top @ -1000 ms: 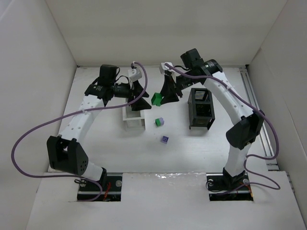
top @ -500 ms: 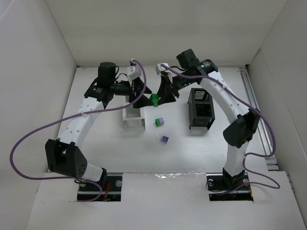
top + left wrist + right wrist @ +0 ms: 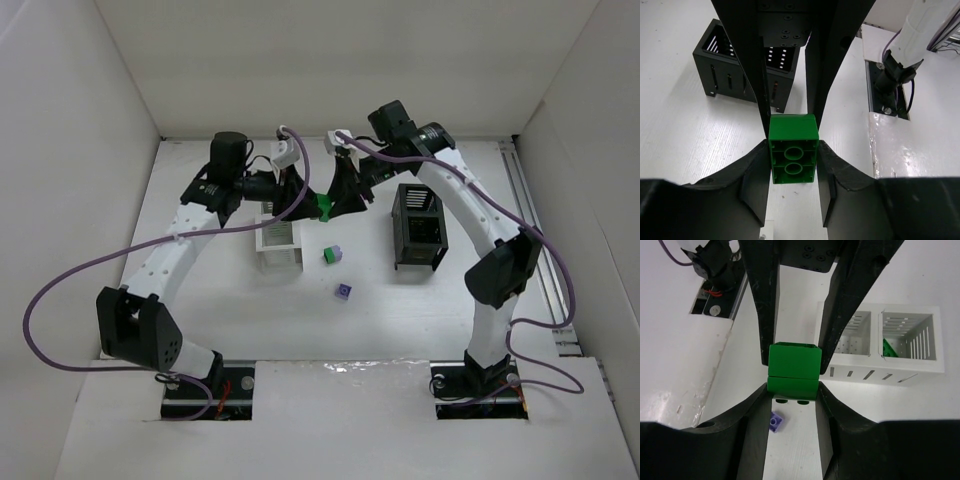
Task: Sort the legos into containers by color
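Observation:
A green lego stack (image 3: 322,207) hangs in the air between both grippers, to the right of the white container (image 3: 278,243). My left gripper (image 3: 312,207) is shut on one green brick (image 3: 793,135) from the left. My right gripper (image 3: 331,206) is shut on the stack from the right. In the right wrist view the stack is two bricks: the nearer one (image 3: 793,388) sits between my right fingers and the farther one (image 3: 795,360) between the left fingers. A green-and-lavender lego (image 3: 331,254) and a purple lego (image 3: 343,291) lie on the table. The black container (image 3: 420,228) stands at the right.
The white container (image 3: 890,371) holds a green piece (image 3: 888,347) in one compartment. The purple lego (image 3: 776,422) lies below the right gripper. The black container (image 3: 747,65) shows behind the stack in the left wrist view. White walls enclose the table.
The left gripper has moved right and the right gripper slightly left with the green stack. They now meet, and both are closed on it.

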Tool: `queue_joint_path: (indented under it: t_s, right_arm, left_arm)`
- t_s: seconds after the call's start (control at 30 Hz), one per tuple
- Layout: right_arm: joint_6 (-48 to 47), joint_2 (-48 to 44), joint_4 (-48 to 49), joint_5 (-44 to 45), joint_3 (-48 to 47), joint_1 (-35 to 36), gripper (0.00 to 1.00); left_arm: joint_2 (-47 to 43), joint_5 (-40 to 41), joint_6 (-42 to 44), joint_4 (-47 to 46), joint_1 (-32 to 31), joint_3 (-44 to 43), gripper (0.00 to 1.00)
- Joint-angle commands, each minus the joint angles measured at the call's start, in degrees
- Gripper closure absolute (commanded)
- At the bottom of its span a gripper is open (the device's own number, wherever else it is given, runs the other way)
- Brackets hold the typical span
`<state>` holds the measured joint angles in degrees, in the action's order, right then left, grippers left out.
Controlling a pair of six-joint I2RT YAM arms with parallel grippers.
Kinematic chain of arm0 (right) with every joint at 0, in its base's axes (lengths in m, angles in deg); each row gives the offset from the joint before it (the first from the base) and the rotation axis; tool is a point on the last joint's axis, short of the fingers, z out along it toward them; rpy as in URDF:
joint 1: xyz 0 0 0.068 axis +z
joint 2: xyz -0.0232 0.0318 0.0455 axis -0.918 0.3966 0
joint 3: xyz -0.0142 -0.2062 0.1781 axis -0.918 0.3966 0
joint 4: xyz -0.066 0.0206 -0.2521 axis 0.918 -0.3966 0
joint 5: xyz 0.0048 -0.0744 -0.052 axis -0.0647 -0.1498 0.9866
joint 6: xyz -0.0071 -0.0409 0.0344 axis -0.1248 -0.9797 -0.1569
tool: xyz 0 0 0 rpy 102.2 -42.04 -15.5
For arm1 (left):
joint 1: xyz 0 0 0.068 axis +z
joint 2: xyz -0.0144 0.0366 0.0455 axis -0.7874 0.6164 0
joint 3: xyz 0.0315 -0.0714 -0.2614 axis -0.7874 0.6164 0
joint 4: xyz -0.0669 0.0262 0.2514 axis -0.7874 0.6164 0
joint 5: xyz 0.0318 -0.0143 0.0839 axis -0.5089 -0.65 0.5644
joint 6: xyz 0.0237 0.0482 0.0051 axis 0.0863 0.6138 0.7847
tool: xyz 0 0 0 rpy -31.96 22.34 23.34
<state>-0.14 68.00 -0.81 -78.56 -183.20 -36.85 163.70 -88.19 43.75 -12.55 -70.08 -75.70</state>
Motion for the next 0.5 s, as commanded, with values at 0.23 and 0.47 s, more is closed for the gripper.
queue_joint_path:
  t_s: [0.23,0.47]
  right_arm:
    - [-0.8,-1.8,2.4,-1.2,4.9,-1.1,1.0]
    - [-0.8,-4.2,2.9,0.5,12.2,-5.2,1.0]
  left_arm:
    - [-2.4,1.0,-0.8,-1.2,-0.2,1.2,1.0]
    - [-4.5,0.5,-6.6,-6.4,8.0,3.2,1.0]
